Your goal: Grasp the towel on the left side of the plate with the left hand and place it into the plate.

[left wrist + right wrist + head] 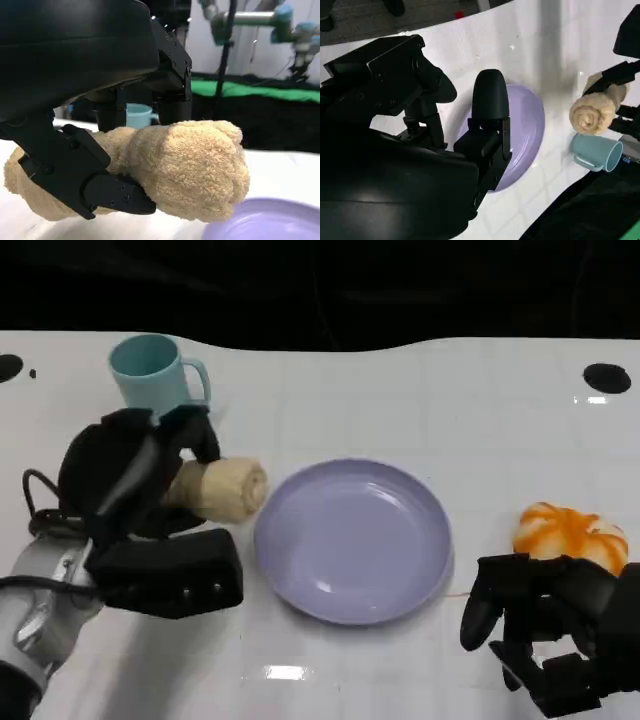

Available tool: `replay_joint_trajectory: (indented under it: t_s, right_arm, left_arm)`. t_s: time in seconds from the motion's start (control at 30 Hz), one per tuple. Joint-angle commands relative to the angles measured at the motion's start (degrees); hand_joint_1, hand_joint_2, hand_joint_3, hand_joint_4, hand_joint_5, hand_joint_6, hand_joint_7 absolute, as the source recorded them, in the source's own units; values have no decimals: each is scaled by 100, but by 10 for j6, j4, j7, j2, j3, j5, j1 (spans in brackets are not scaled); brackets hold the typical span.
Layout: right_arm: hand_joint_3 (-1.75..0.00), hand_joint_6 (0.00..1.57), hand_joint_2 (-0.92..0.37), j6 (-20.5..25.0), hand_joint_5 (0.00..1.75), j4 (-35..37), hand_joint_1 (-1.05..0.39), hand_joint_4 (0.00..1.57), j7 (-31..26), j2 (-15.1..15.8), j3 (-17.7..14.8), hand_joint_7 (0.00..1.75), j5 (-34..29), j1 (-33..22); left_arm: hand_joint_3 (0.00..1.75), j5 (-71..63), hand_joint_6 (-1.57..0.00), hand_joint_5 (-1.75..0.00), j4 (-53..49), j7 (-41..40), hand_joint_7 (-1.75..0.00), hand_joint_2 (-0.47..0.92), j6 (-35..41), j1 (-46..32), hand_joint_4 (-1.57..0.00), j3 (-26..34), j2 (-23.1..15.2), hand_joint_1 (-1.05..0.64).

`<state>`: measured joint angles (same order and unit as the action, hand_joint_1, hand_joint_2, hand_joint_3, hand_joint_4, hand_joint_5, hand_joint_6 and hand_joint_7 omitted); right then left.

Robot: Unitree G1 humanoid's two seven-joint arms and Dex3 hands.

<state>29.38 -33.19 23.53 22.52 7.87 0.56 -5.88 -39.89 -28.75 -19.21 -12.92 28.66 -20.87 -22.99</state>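
While the left hand (150,490) grips the towel (222,489) just left of the plate (352,540), the count on the white table (420,400) is one rolled beige towel, one lavender plate, one light blue mug (152,372) behind the hand, and one orange-and-white bun-like item (572,534) at far right. Right hand (545,625) rests near the table's front edge just in front of that item, fingers curled in, holding nothing. Left wrist view gives the close grip: black fingers (105,192) clamp the towel (195,170) from both sides, its free end over the plate rim (270,222), mug (137,115) behind. Right wrist view shows the right hand (470,135) to the right of the plate (530,125), plus the towel's spiral end (592,112) beside the mug (597,152).
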Motion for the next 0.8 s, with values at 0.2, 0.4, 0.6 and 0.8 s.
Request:
replay_joint_trajectory:
  t_s: [0.2, 0.4, 0.6, 0.8]
  right_arm:
    - [-111, 70, -55, -2, 168, -5, 4, 70, 0, 4, -1, 143, 2, 1]
    - [-110, 70, -56, -6, 168, -4, 5, 70, 2, 4, 0, 143, 2, 1]
    - [-111, 69, -56, 6, 168, -12, 4, 70, 0, 5, 1, 143, 1, 1]
    - [-110, 69, -56, 11, 167, -15, 4, 69, 1, 4, 1, 142, 2, 1]
  left_arm:
    - [100, -3, -72, -175, 75, 50, -145, 50, 7, 21, -81, -18, 46, -21]
    - [109, -10, -66, -175, 88, 104, -174, 42, 18, 26, -84, -40, 81, -20]
    - [107, -25, -66, -175, 80, 126, -174, 41, 36, 33, -84, -60, 109, -18]
    - [100, -22, -64, -175, 62, 162, -165, 48, 44, 38, -81, -70, 122, -18]
